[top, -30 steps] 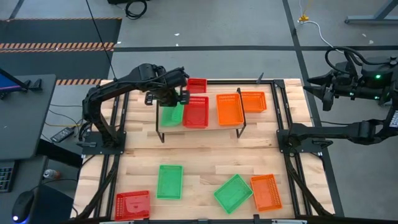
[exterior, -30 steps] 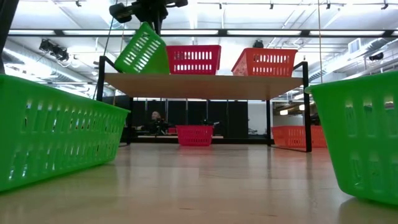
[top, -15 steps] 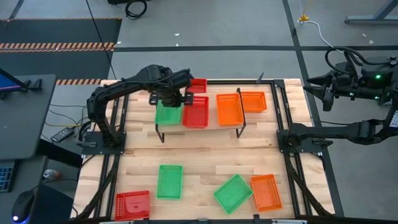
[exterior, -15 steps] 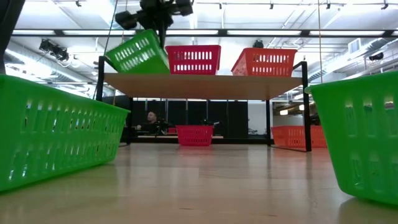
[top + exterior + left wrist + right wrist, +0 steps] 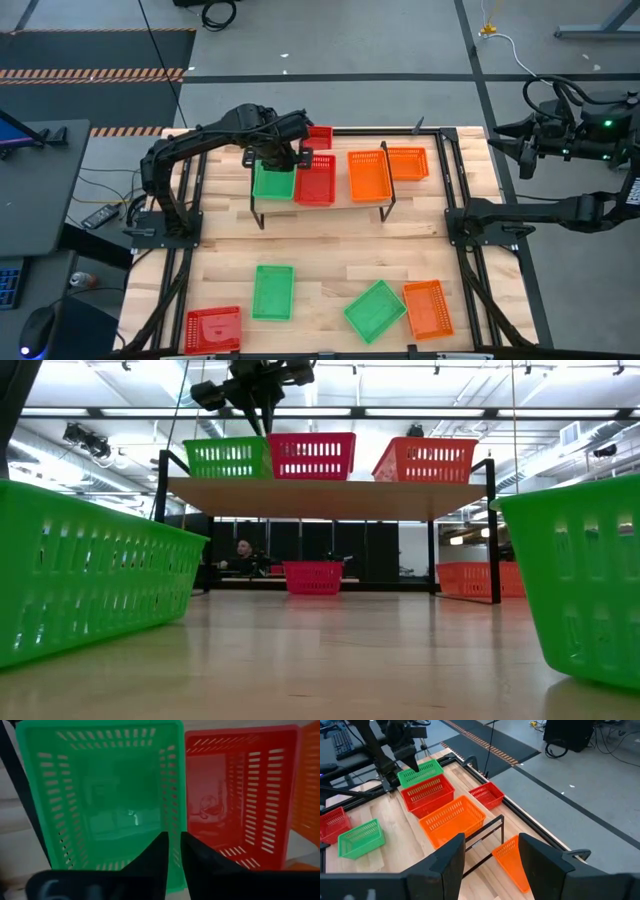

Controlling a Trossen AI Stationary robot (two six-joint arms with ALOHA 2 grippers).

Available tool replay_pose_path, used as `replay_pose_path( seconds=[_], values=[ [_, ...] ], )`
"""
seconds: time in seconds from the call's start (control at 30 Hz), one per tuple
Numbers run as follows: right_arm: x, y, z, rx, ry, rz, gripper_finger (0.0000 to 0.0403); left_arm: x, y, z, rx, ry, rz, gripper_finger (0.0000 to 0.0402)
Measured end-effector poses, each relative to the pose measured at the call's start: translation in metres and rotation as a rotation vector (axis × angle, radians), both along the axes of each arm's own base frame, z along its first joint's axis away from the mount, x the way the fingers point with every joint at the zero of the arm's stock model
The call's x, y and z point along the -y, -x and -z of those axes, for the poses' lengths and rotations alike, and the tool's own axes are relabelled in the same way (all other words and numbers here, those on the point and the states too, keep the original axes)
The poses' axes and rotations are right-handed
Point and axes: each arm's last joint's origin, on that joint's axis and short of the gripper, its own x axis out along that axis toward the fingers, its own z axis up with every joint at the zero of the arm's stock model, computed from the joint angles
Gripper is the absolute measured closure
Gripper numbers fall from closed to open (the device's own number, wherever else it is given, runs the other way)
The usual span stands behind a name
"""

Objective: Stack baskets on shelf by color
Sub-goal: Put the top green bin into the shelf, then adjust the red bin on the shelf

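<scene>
A green basket (image 5: 273,181) sits level on the left end of the shelf (image 5: 330,498), beside a red basket (image 5: 316,180) and an orange basket (image 5: 368,173). My left gripper (image 5: 173,851) reaches it from above at its far right corner and is slightly open around its wall. Another red basket (image 5: 318,137) lies on the table behind the shelf, and another orange one (image 5: 408,163) lies flat at the shelf's right end. Near the table's front lie two green baskets (image 5: 272,291) (image 5: 375,310), a red one (image 5: 212,328) and an orange one (image 5: 428,307). My right gripper (image 5: 490,855) is open, off the table's right edge. My left gripper straddles the green basket's long wall (image 5: 176,820) on the side next to the red basket, near its far end. One finger (image 5: 156,860) stands inside the basket, the other outside in the gap to the red basket. The fingers point down from above. The basket's bottom rests flat on the shelf.
The shelf's thin black legs (image 5: 258,215) stand on the slatted tabletop. Bare wood (image 5: 330,255) lies between the shelf and the front row of baskets. In the low view, two green baskets (image 5: 80,580) fill the near corners of the picture.
The green basket was tilted steeply, one end up. My left gripper has lowered it and turned it level, so it now lies flat on the shelf's left end beside the red basket. The gripper has begun to open.
</scene>
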Motion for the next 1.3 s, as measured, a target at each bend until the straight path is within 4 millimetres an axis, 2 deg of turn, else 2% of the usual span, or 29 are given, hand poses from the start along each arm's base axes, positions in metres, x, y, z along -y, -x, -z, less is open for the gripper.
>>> replay_pose_path(
  seconds=[0.23, 0.47, 0.6, 0.77, 0.87, 0.97, 1.13, 1.3],
  values=[
    [0.000, 0.000, 0.000, 0.007, -0.014, -0.011, 0.0212, 0.000, -0.001, -0.009, 0.096, -0.009, 0.023, 0.0330],
    [0.003, -0.014, 0.011, -0.032, -0.087, -0.090, 0.0212, 0.006, -0.011, -0.027, 0.276, -0.137, 0.188, 0.0328],
    [0.009, -0.029, 0.023, -0.069, -0.162, -0.123, 0.0212, 0.016, -0.017, -0.030, 0.307, -0.219, 0.383, 0.0332],
    [0.018, -0.046, 0.037, -0.096, -0.216, -0.114, 0.0212, 0.034, -0.016, -0.027, 0.258, -0.272, 0.743, 0.0334],
    [0.021, -0.054, 0.044, -0.102, -0.241, -0.101, 0.0212, 0.046, -0.019, -0.028, 0.248, -0.372, 0.982, 0.0329],
    [0.023, -0.058, 0.049, -0.108, -0.284, -0.075, 0.0212, 0.060, -0.020, -0.030, 0.250, -0.448, 1.151, 0.0320],
    [0.025, -0.061, 0.053, -0.113, -0.319, -0.054, 0.0212, 0.081, -0.020, -0.024, 0.168, -0.502, 1.342, 0.0288],
    [0.026, -0.064, 0.057, -0.116, -0.325, -0.049, 0.0212, 0.091, -0.024, -0.020, 0.106, -0.549, 1.374, 0.0227]
  ],
)
